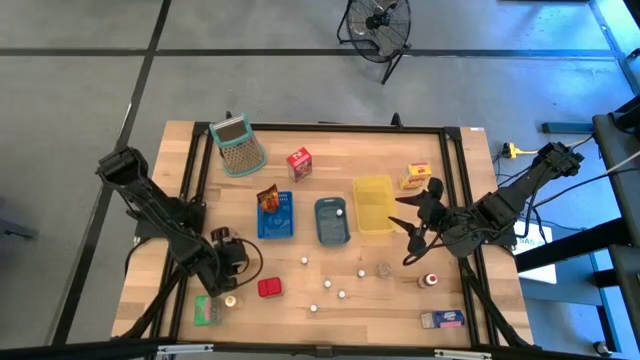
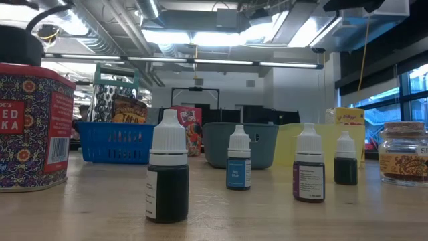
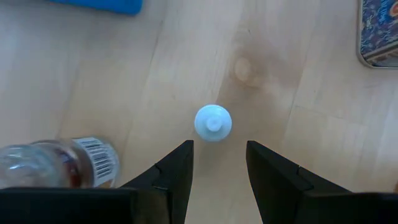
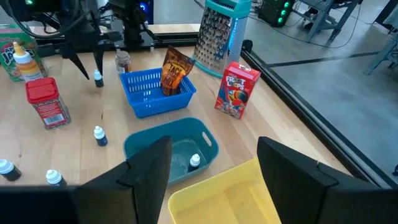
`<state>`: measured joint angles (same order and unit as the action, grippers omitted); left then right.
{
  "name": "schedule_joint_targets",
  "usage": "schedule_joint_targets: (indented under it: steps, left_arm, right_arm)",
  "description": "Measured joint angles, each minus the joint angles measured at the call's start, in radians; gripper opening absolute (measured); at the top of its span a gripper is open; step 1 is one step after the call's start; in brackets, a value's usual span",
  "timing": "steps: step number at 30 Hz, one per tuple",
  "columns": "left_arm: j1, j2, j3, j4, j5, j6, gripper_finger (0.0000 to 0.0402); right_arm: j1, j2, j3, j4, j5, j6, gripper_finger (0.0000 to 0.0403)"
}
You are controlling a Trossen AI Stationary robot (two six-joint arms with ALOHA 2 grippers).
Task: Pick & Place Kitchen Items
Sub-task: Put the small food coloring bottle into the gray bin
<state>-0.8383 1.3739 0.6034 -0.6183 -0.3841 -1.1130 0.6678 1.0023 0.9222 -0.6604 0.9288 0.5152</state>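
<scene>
- My left gripper [image 3: 217, 163] hung low over the wood near the table's front left, its two dark fingers parted with nothing between them.
- A small dropper bottle [image 3: 213, 122] with a white cap stood upright on the bare table [image 1: 330, 140] just beyond those fingertips, apart from both.
- A clear jar [image 3: 59, 163] with a barcode label stood just beside my left finger, and the red tin [image 1: 269, 288] stood near it, toward the table's middle.
- My right gripper [image 4: 211, 163] hovered over the right side of the table beside the yellow tray [image 1: 373, 207], jaws spread wide and gripping nothing.
- Ahead of it sat the grey-blue tray [image 4: 171, 149], with one white-capped bottle [image 4: 195, 161] standing inside.
- The blue basket [image 4: 155, 93] stood farther on, a brown packet [image 4: 174, 71] leaning upright in it.
- A red carton [image 4: 237, 89] stood upright on the wood beside the blue basket, and the grater [image 4: 218, 34] stood behind both.
- More white-capped bottles [image 1: 341, 294] were scattered upright across the front middle of the table, well apart from each other.
- A small spice jar [image 2: 404, 152] stood near the front right, and a blue carton [image 1: 441, 320] lay flat at the front right corner.
- A green carton [image 1: 205, 309] lay at the front left edge, and a yellow carton [image 1: 416, 176] sat behind the yellow tray.
</scene>
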Motion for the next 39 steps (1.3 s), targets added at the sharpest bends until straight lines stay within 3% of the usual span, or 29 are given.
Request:
schedule_joint_targets:
  steps: [22, 39]
  left_arm:
    - [0.0, 0.0, -0.093, 0.148, -0.139, 0.008, 0.0143]
    - [0.0, 0.0, -0.093, 0.153, -0.14, 0.002, 0.0142]
  right_arm:
    - [0.0, 0.0, 0.0, 0.0, -0.027, 0.0, 0.024]
    - [0.0, 0.0, 0.0, 0.015, -0.027, 0.0, 0.024]
